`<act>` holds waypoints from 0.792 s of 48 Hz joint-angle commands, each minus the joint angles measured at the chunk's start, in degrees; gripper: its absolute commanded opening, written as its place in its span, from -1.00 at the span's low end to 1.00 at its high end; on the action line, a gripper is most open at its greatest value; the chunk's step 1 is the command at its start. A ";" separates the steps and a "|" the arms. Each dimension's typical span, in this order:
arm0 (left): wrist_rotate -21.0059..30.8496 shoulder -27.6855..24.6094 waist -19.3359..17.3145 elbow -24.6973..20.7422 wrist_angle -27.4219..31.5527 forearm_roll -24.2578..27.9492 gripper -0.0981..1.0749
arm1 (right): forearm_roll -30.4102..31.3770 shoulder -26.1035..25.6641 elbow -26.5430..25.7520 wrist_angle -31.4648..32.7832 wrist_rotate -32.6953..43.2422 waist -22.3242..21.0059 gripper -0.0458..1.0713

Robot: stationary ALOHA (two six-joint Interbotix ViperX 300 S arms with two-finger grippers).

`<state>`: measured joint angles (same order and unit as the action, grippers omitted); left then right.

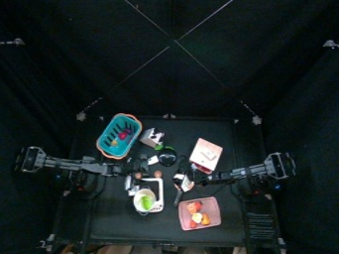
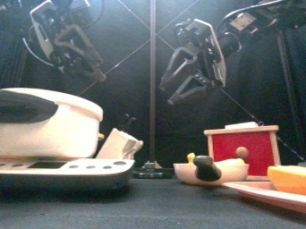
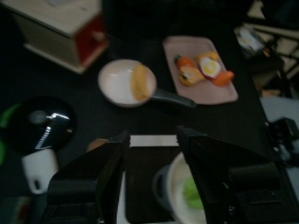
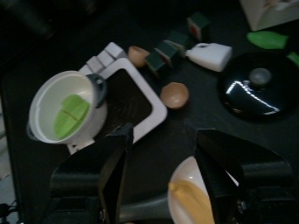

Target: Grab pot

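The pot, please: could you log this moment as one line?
pot: on white stove, ungrasped | right tool: open, above | left tool: open, above

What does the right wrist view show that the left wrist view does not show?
Only the right wrist view shows the whole pot with the green item inside and a brown egg-like piece. Only the left wrist view shows the pink tray with orange pieces and the red and white box. Both show a small bowl holding something yellow, and each gripper's own open fingers.
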<state>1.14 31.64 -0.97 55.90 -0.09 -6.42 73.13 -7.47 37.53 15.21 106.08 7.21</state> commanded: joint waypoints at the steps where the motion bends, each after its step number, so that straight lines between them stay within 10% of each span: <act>1: -0.18 3.96 -4.04 3.16 -5.10 -0.26 0.61 | -0.35 1.58 -4.39 -1.14 0.00 1.23 0.62; 21: -0.53 7.56 -15.12 7.38 -6.33 3.43 0.61 | -9.32 13.71 -17.23 -1.76 -0.18 1.49 0.63; 38: -0.44 9.58 -19.34 10.37 -3.52 6.59 0.61 | -21.01 16.17 -24.17 13.71 -0.44 1.67 0.63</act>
<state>0.70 40.96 -20.13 65.83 -3.43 -0.09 54.14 10.11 15.91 25.75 105.82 8.70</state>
